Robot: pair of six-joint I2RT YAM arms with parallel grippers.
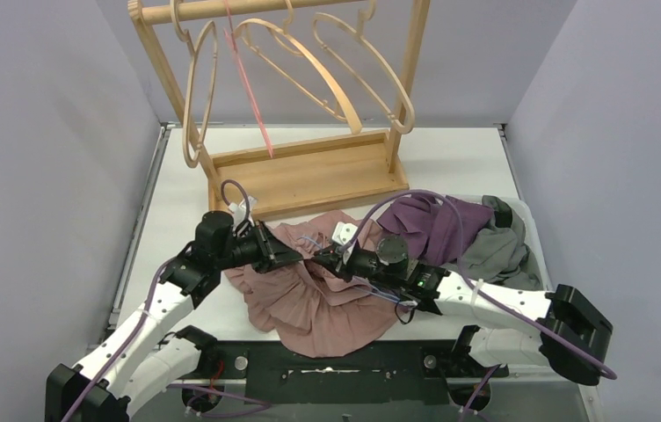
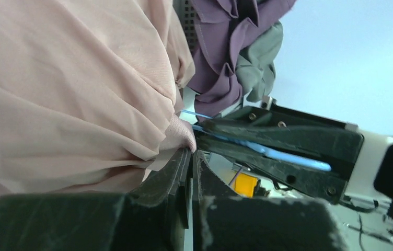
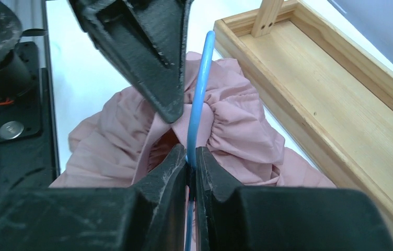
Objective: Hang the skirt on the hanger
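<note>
Pinching at both tools. Left tool (image 2: 190,154): jaws together on a small fold of the pink skirt (image 2: 69,94), at its gathered waistband edge. Right tool (image 3: 190,157): jaws clamped on a thin blue rod (image 3: 200,94). The rod runs forward from between the fingers and lies against the same gathered edge. Judged to be part of the hanger, but its full shape is not visible. The two tool tips sit nose to nose, close together, over the skirt.

Skirt location: heaped and crumpled on the table (image 1: 459,158) at the middle of the near edge. Only the waistband is raised a little, at the tools.

Surroundings: purple garment (image 1: 437,224) and grey garment (image 1: 503,246) lie bunched toward the right edge, the purple one just beside the skirt. Wooden rack (image 1: 309,171) stands at the far edge, with wooden hangers (image 1: 336,79) on its rail.

Progress (judgement): early to middle.
- Done: waistband gripped, rod positioned at the waistband.
- Left: get the waistband onto the rod, spread it along, then lift the skirt clear of the table.

No part of the skirt is seen hanging from the rod yet.
</note>
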